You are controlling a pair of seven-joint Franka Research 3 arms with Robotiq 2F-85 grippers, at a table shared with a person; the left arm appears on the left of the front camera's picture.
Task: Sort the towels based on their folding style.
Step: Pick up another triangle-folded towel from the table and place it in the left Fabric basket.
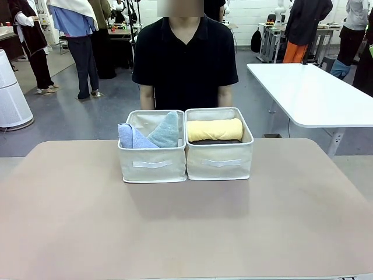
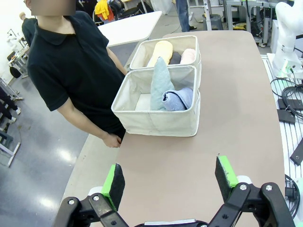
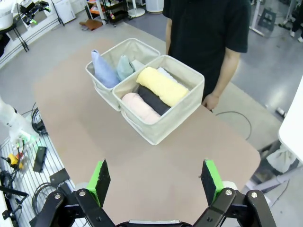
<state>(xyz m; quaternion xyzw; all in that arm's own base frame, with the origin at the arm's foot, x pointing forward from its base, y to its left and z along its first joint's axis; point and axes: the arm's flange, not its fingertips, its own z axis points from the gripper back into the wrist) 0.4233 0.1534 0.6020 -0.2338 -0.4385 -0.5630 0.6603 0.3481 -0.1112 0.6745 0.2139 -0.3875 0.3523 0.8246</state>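
Note:
Two beige fabric bins stand side by side at the table's far middle. The left bin holds a light blue cone-folded towel and a grey-teal cone-folded towel. The right bin holds rolled towels: a yellow one on top in the front view, and in the right wrist view the yellow roll, a dark grey roll and a pink roll lie side by side. My left gripper and right gripper hang open above the bare table, well back from the bins.
A person in a black shirt stands right behind the bins at the far edge, a hand low by the table edge. The tan tabletop stretches wide in front of the bins. A white table stands beyond at right.

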